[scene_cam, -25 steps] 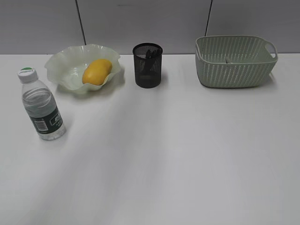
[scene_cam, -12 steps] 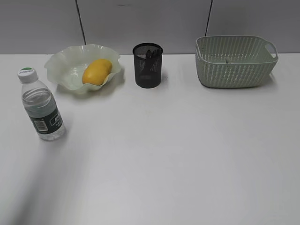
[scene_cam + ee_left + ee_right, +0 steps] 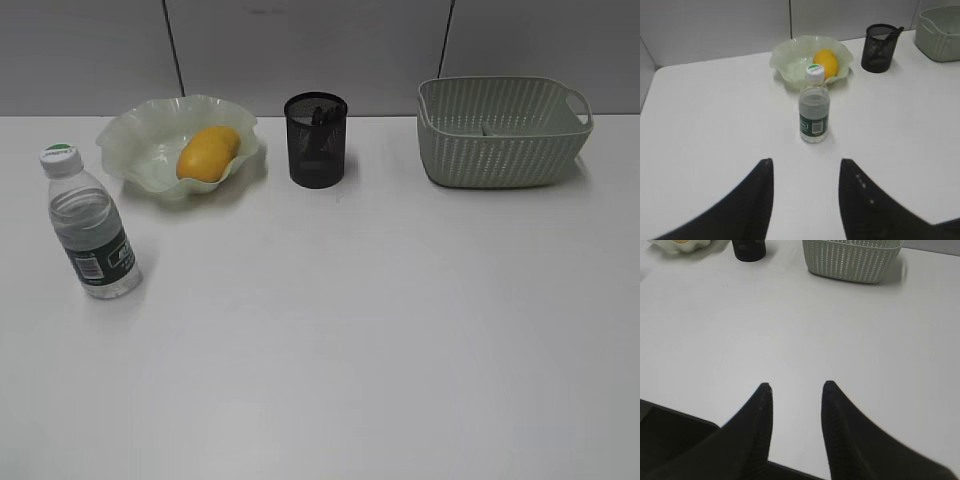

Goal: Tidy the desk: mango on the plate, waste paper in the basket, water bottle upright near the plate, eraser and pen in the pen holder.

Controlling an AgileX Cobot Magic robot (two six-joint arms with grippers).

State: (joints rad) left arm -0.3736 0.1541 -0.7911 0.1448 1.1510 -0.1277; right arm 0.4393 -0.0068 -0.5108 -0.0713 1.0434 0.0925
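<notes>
Inside, the plate point(image 3: 150, 150) is cradling the mango point(image 3: 207, 153), which is lying toward its right half, at about ten o'clock on the desk point(image 3: 350, 330) in the exterior view; the pen holder point(image 3: 316, 139) is standing just to the right of the plate, near twelve o'clock, and dark items are poking above its rim, though I cannot tell what they are; the basket point(image 3: 500, 135) is sitting at about two o'clock, well apart from the holder, and a small pale scrap point(image 3: 487, 128) is showing over its far wall inside, too small to identify.

The water bottle point(image 3: 88, 225) is standing upright at about nine o'clock, cap on, near the plate but not touching it; nothing is lying between the bottle, the plate, the holder and the basket.

From the left wrist view, the left gripper point(image 3: 805, 167) is hovering above the desk with its two dark fingers point(image 3: 760, 200) spread wide and gripping nothing, the bottle standing at twelve o'clock ahead of the gap; from the right wrist view, the right gripper point(image 3: 794, 386) is likewise holding its fingers point(image 3: 837, 420) parted and carrying nothing, with bare desk ahead and the basket at about one o'clock beyond.
</notes>
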